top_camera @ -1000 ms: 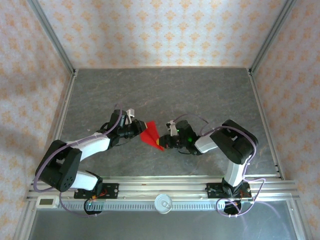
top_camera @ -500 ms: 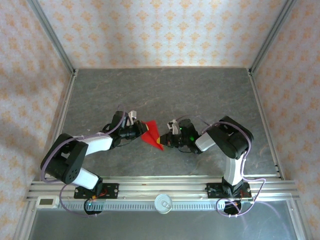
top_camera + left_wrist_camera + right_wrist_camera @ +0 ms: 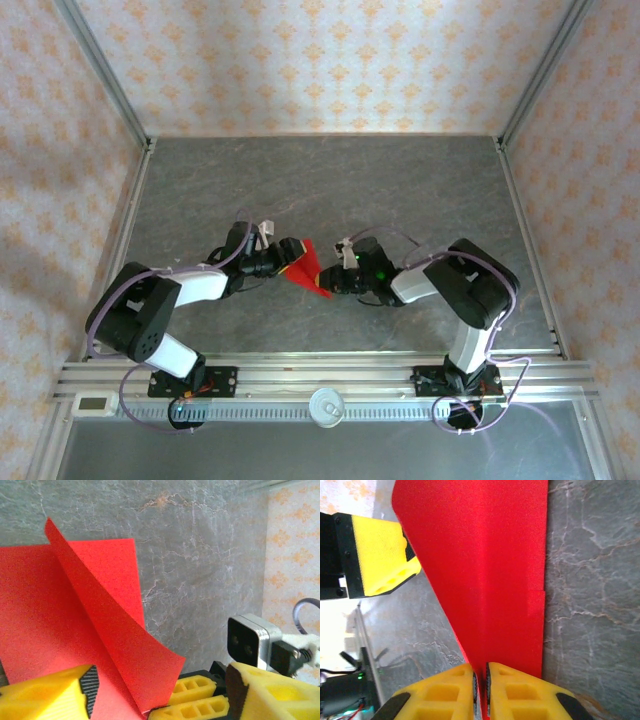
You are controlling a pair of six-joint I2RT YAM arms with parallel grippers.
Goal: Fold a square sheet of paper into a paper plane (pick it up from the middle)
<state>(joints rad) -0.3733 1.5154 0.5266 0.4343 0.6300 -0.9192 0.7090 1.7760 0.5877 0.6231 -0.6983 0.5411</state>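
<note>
The square sheet of paper is folded into a narrow, pointed red paper plane (image 3: pixel 306 268) with a centre crease, held just over the middle of the table. My right gripper (image 3: pixel 481 680) is shut on its crease from the right; the red wings (image 3: pixel 490 565) fan out ahead of the yellow fingers (image 3: pixel 445 695). My left gripper (image 3: pixel 162 695) is open, one finger (image 3: pixel 45 695) under the paper's left side and the other (image 3: pixel 275 690) well clear to the right. The paper (image 3: pixel 75 620) stands between the left jaws with one flap raised. In the top view the left gripper (image 3: pixel 284 258) and right gripper (image 3: pixel 334 280) meet at the paper.
The grey marbled table (image 3: pixel 330 180) is walled by patterned panels, with a metal rail (image 3: pixel 320 385) along the near edge. The right arm's fingers (image 3: pixel 200 700) and wrist camera (image 3: pixel 250 640) sit close in front of the left gripper. A left finger (image 3: pixel 380 560) shows beside the paper.
The left gripper has opened and let go of the paper, which now hangs from the right gripper alone. The left arm's elbow has swung in; the paper barely shifted.
</note>
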